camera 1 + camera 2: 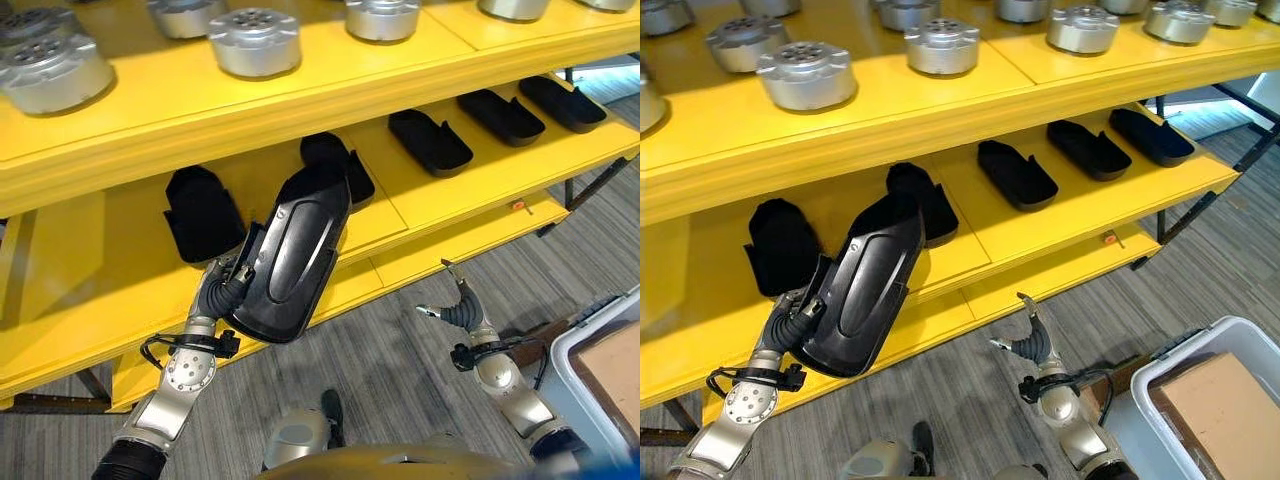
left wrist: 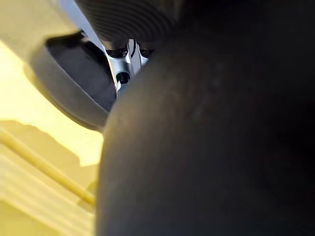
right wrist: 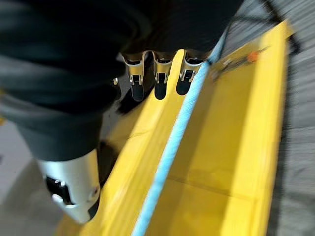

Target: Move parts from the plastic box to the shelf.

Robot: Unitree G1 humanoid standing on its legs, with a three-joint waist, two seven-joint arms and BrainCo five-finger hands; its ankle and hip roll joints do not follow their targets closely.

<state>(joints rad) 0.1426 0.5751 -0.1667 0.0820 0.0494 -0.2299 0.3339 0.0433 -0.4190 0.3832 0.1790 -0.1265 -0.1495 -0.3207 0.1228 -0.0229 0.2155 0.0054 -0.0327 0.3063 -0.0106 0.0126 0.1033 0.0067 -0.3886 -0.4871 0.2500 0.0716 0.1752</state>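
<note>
My left hand (image 1: pixel 220 288) is shut on the lower edge of a long black moulded part (image 1: pixel 292 255), which it holds tilted up in front of the yellow shelf's middle level (image 1: pixel 455 190). That same part (image 2: pixel 211 137) looms dark in the left wrist view, with silver fingers (image 2: pixel 123 64) against it. Several matching black parts (image 1: pixel 430 141) lie in a row on the middle level. Lower right, my right hand (image 1: pixel 456 308) hangs open above the floor, in front of the bottom level; its curved fingers (image 3: pixel 157 81) hold nothing.
Round silver metal parts (image 1: pixel 255 41) stand along the top level. A grey plastic box (image 1: pixel 1160 375) with a brown cardboard piece (image 1: pixel 1225 405) inside sits on the floor at the far right. Grey carpet floor (image 1: pixel 390 350) lies before the shelf.
</note>
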